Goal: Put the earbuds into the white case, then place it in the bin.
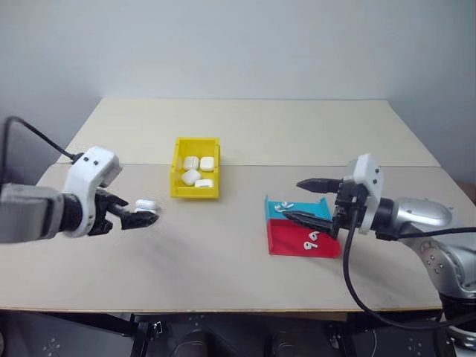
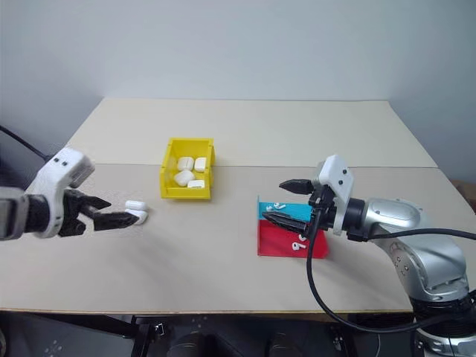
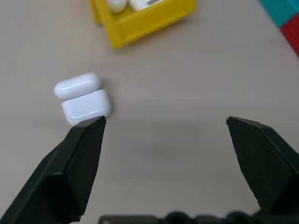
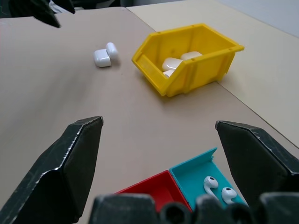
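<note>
Risk first: the white case (image 3: 83, 99) lies open on the tabletop toward its left edge, lid flipped back flat, and I judge a careless close by my left gripper (image 1: 141, 217) could snap the lid shut or skid the case away before any earbud goes in. In the left wrist view the case sits just off one fingertip rather than centred in the jaws, so a straight squeeze from here would likely clip a corner and spin it.

The earbuds (image 4: 216, 187) are well apart from the case, over in the teal half of the red-and-teal tray (image 1: 303, 233) near the right front of the tabletop, with more in the red half. They are tiny and glossy; I expect them to slip from the black fingers or get knocked out of the tray.

The bin (image 1: 195, 167) stands yellow toward the middle of the tabletop, already holding several closed cases, so I must not mistake one of those for mine.

Pose: left arm reaches in from the left edge, its gripper angled down at the case, jaws spread wide and empty. The right gripper (image 1: 311, 200) hangs roughly level over the tray, pointing leftward, jaws likewise wide and holding nothing.
</note>
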